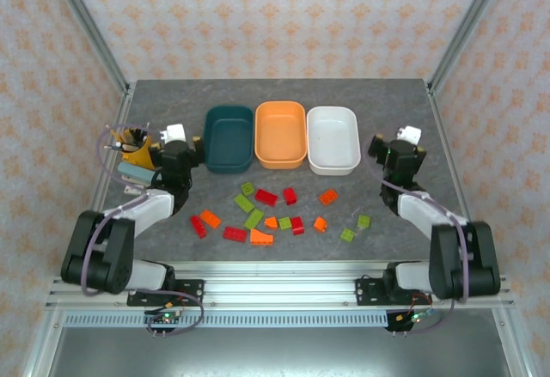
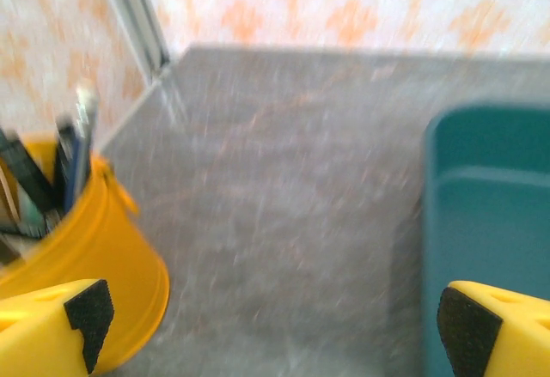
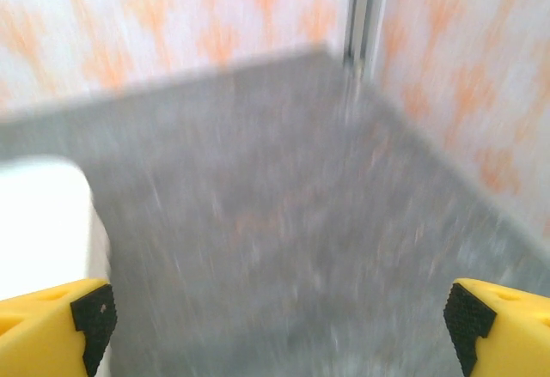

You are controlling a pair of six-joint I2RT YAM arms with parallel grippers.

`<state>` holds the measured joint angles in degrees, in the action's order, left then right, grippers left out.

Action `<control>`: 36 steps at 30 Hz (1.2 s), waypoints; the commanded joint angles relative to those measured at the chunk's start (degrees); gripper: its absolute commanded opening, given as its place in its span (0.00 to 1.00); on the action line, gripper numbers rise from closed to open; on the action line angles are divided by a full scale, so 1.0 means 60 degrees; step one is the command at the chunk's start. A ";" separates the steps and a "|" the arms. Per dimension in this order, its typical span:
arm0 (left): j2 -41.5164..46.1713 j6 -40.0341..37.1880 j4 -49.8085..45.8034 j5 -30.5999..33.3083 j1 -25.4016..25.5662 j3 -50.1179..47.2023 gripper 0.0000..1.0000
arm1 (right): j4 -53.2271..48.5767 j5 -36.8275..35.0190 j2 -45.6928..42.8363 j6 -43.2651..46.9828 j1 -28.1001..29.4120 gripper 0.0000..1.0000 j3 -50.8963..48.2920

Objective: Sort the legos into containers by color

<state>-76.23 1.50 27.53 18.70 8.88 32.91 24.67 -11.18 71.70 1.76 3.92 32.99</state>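
Toward the arm bases from the orange tub [image 1: 282, 133], the legos [image 1: 265, 197] lay loose on the table, behind the left gripper [image 2: 275, 317] and right gripper [image 3: 275, 317], both flanking that tub, fingers apart, empty, about equally near.

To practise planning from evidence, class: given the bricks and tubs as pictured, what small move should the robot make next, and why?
Probably draw the left gripper back and down over the orange brick nearest it. Its jaws are open and empty, it sits up by the teal tub, the orange tub holds nothing, and all bricks lie loose on the table.
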 commanded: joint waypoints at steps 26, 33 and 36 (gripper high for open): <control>0.1605 0.6255 -1.0274 -0.4296 0.5304 0.3587 1.00 | -1.4289 0.3902 0.0267 -0.5087 0.2216 0.77 0.2950; 0.2112 0.6705 -0.9525 -0.4516 0.6483 0.2844 1.00 | -1.3779 0.3974 0.1208 -0.5320 0.2201 0.71 0.2929; 0.2288 0.6809 -0.9046 -0.4752 0.6543 0.2665 0.99 | -1.3278 0.4053 0.1441 -0.5662 0.2174 0.71 0.2648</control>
<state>-63.77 40.73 -30.59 -8.14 47.70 49.93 -57.60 12.69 79.44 -30.06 16.99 49.47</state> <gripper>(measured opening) 0.997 0.707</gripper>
